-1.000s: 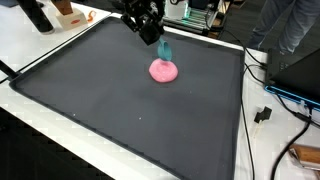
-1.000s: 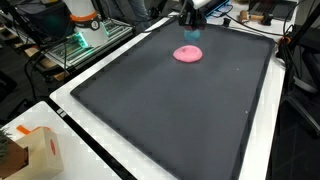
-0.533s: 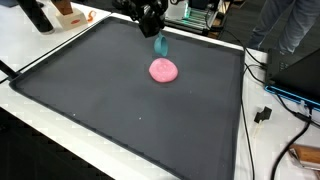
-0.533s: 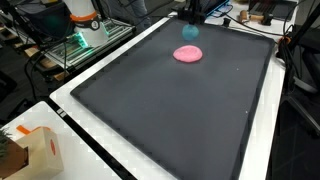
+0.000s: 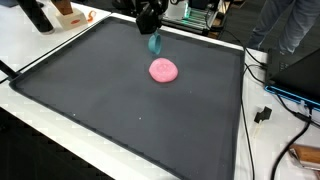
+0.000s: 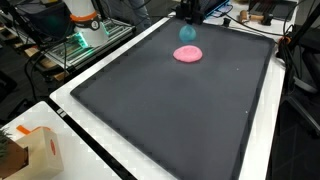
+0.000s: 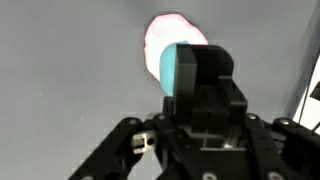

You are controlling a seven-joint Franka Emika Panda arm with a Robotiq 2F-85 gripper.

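My gripper [image 5: 153, 32] is shut on a small teal object [image 5: 155, 44] and holds it above the dark mat [image 5: 120, 110], near its far edge. The teal object also shows in an exterior view [image 6: 187, 33] and in the wrist view [image 7: 176, 68], gripped between the black fingers [image 7: 212, 75]. A pink round object [image 5: 163, 70] lies on the mat below and a little nearer than the gripper; it shows in an exterior view [image 6: 187, 54] and in the wrist view [image 7: 160, 32] behind the teal object.
The mat sits on a white table [image 5: 60, 38]. Cables and a plug [image 5: 264, 114] lie along one side. A cardboard box [image 6: 32, 152] stands at a table corner. Equipment [image 6: 85, 25] and a person [image 5: 292, 30] are beyond the table.
The gripper has risen with the teal object and moved away from the pink object toward the mat's far edge. The pink object has stayed in place.
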